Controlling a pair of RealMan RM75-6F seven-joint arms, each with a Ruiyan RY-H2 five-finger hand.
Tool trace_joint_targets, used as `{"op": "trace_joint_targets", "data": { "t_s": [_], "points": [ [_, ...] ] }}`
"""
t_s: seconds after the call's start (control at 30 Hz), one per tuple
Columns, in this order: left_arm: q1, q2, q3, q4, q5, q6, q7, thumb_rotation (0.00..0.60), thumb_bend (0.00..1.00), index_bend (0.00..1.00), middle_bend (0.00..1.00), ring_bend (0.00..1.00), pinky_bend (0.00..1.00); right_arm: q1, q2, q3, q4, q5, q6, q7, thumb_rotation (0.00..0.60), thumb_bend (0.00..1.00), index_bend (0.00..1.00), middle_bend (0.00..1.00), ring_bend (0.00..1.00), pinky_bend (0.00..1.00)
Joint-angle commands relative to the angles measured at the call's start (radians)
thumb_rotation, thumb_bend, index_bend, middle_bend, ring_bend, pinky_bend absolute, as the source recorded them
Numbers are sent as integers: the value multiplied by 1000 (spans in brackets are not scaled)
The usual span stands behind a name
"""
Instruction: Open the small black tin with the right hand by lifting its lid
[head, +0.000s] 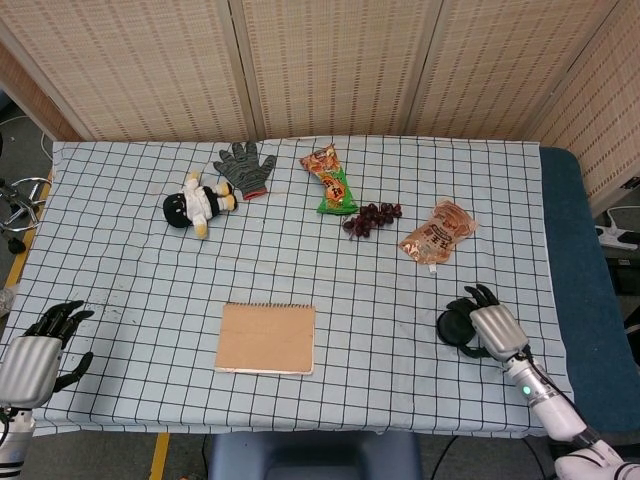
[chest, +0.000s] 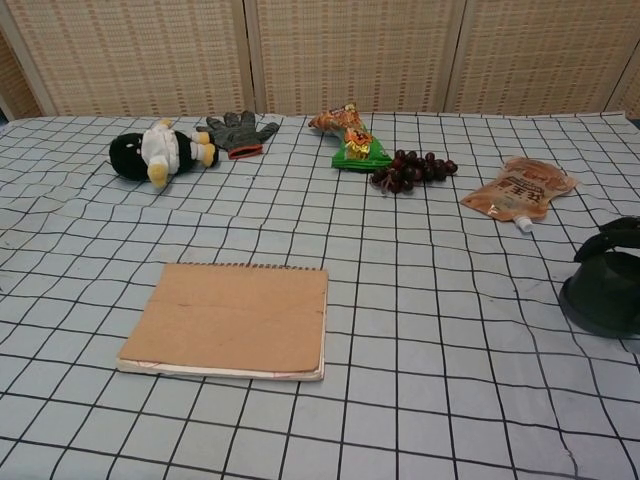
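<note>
- The table is covered with a white cloth printed in a black grid, slightly rumpled toward the left edge; woven reed screens stand behind it, and a dark blue pad runs along its right side.
- The small black tin, round and matte, sits at about 4 o'clock on the cloth, near the front right corner.
- The right hand, silver-backed with dark fingers, lies on the tin from its right, fingers curled over the top; whether it actually grips the lid, I cannot tell.
- The left hand rests at 8 o'clock by the front left corner, fingers spread and holding nothing.
- A flat tan spiral notebook lies at 6 o'clock.
- Toward 11 o'clock lie a soft black-and-white plush toy and, just beside it, a grey knitted glove.
- At 12 o'clock sits a glossy orange-and-green snack packet, with a cluster of dark grapes near it.
- A crinkly orange spouted pouch lies at 2 o'clock.
</note>
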Motion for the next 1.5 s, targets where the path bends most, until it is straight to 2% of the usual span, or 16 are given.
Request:
{"op": "trace_joint_targets", "data": {
  "t_s": [0.03,0.2,0.4,0.5,0.6,0.7,0.8,0.97,1.03,1.2,1.4,1.5],
  "points": [
    [0,0,0,0,1,1,0,600,340,233,145,144,415,3,12,-6,-12,-13,4,9,600,132,99,50,0,0],
    [0,0,0,-1,0,0,1,600,340,233,145,143,415,-1,36,-9,-44,-22,18,13,600,122,31,10,0,0],
    [-1,-1,1,-1,1,-1,5,600,340,233,145,144,415,-19,32,4,-63,-26,71,24,600,121,135,14,0,0],
    [-1,-1,1,-1,0,-2,5,600,340,233,145,144,414,-29,17,11,-51,-32,105,23,600,121,168,72,0,11],
    [-1,-1,1,-2,0,-2,5,600,340,233,145,143,414,-39,-5,21,-28,-33,137,17,600,121,211,170,15,106],
    [-1,0,1,-3,2,-1,5,600,341,233,145,144,415,-42,-19,26,-11,-30,146,7,600,121,242,201,47,204],
    [-1,0,2,-2,2,-2,5,600,340,233,145,143,414,-42,-24,28,-3,-25,140,-1,600,120,244,224,69,241],
    [-2,0,1,-3,1,-2,5,600,340,233,145,143,414,-41,-26,26,-3,-19,126,-12,600,121,243,224,72,246],
    [-2,0,1,-3,1,-2,5,600,340,233,145,143,414,-42,-25,26,-5,-17,124,-15,600,120,248,225,102,282],
    [-2,0,1,-2,1,-3,5,600,340,233,145,143,415,-46,-35,32,6,-24,147,-16,600,121,326,293,262,475],
    [-2,1,1,-4,1,-3,6,600,340,233,145,143,415,-51,-47,36,29,-32,171,-16,600,125,391,341,325,535],
    [-3,0,1,-3,0,-4,5,600,340,233,145,143,414,-51,-48,35,33,-33,170,-17,600,165,411,366,343,552]
  ]
}}
